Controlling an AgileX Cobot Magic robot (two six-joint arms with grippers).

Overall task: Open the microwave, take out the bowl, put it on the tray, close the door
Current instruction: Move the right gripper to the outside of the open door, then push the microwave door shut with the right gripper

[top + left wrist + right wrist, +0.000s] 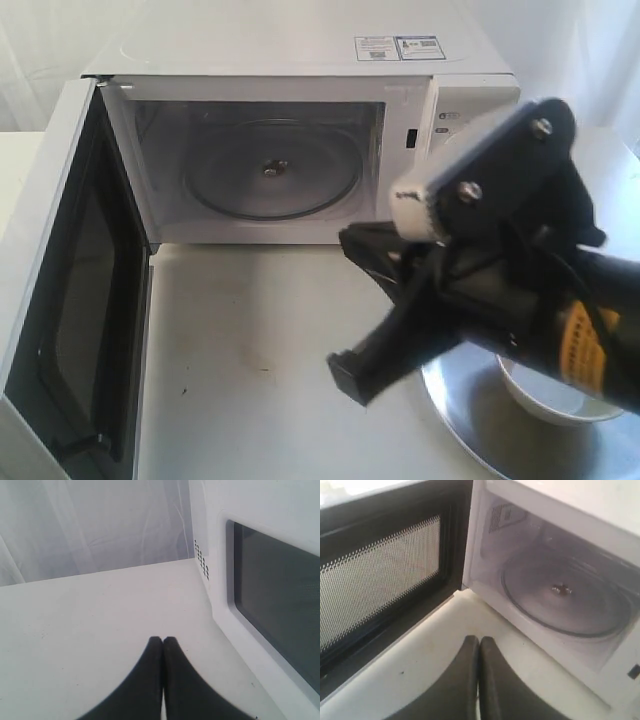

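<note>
The white microwave (pixel 300 60) stands open and its cavity holds only the glass turntable (pixel 270 170). The door (pixel 50 250) is swung out to the left. The cream bowl (pixel 540 400) sits on the silver tray (pixel 465 425) at the front right, partly hidden by my right arm. My right gripper (pixel 352 245) hovers shut and empty over the table in front of the cavity; its wrist view shows the gripper (pixel 480 639) facing the door's mesh window (pixel 385 565) and the turntable (pixel 565 595). My left gripper (pixel 162 639) is shut and empty beside the door's outer face (pixel 280 595).
The open door takes up the left side of the table (pixel 250 350). The right arm's black body (pixel 520 290) hides the microwave's control panel and part of the tray. A white curtain (pixel 100 525) hangs behind the table.
</note>
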